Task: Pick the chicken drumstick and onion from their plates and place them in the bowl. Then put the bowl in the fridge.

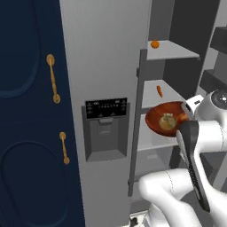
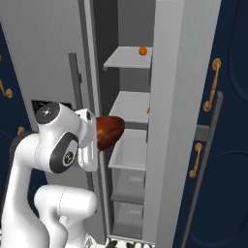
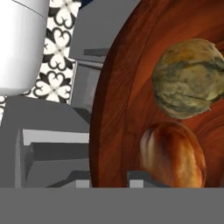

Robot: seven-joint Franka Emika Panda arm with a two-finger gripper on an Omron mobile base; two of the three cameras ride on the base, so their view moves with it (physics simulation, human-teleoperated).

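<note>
One tool gripping bowl rim

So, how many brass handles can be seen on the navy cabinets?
4: in the left base view, an upper handle and a lower handle; in the right base view, an upper right handle and a lower right handle. More may be hidden at that view's left edge.

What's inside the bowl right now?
The bowl holds the onion and, beside it, the chicken drumstick. The drumstick's lower end and the bowl floor beneath both are hidden.
</note>
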